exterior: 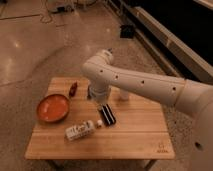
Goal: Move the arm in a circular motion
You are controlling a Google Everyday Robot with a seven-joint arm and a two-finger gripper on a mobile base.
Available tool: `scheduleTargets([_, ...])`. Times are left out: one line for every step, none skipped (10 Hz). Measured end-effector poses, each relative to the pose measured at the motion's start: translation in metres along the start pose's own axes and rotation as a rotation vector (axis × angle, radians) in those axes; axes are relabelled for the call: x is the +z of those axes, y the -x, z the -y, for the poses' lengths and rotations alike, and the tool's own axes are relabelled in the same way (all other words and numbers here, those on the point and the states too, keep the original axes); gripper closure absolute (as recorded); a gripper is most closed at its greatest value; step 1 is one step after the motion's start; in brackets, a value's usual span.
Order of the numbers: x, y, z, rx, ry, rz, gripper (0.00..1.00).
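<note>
The arm (145, 85) is large, glossy and white, and reaches in from the right over the wooden table (130, 142). Its rounded joint (97, 67) bends above the table's back middle, and the last segment points down. The gripper (95, 95) hangs at its end, well above the tabletop, between a small red bottle (73, 89) and a white cup (123, 94). A black rectangular object (106, 114) lies just in front of the gripper.
An orange bowl (52, 107) sits at the table's left. A white bottle (80, 130) lies on its side at the front middle. Polished floor surrounds the table, and a dark counter (170, 35) runs along the back right.
</note>
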Motion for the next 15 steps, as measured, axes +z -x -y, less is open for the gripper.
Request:
scheduleTargets([-0.001,0.009,-0.007,0.006,-0.003,0.0,0.62])
scheduleTargets([0.0,0.025,-0.015,0.021,0.002,-0.002,0.62])
scheduleTargets([0.006,0.034,-0.021,0.038,-0.002,-0.01,0.62])
scheduleTargets([0.01,0.042,-0.029,0.068,-0.002,-0.011,0.62])
scheduleTargets([0.008,0.046,-0.036,0.093,-0.007,-0.014,0.62])
scheduleTargets([0.001,0.043,-0.038,0.101,-0.009,-0.02,0.62])
scheduleTargets([-0.004,0.042,-0.041,0.12,-0.014,-0.016,0.62])
scheduleTargets([-0.002,0.046,-0.045,0.134,-0.015,-0.014,0.62])
scheduleTargets([0.002,0.053,-0.057,0.146,-0.017,-0.012,0.62])
scheduleTargets([0.013,0.062,-0.077,0.157,-0.02,-0.019,0.62])
scheduleTargets([0.019,0.073,-0.095,0.176,-0.022,-0.023,0.62])
scheduleTargets([0.019,0.084,-0.11,0.192,-0.023,-0.026,0.62])
scheduleTargets([0.017,0.093,-0.126,0.204,-0.025,-0.031,0.62])
scheduleTargets([0.016,0.094,-0.133,0.208,-0.025,-0.032,0.62])
scheduleTargets([0.021,0.087,-0.14,0.202,-0.032,-0.033,0.62])
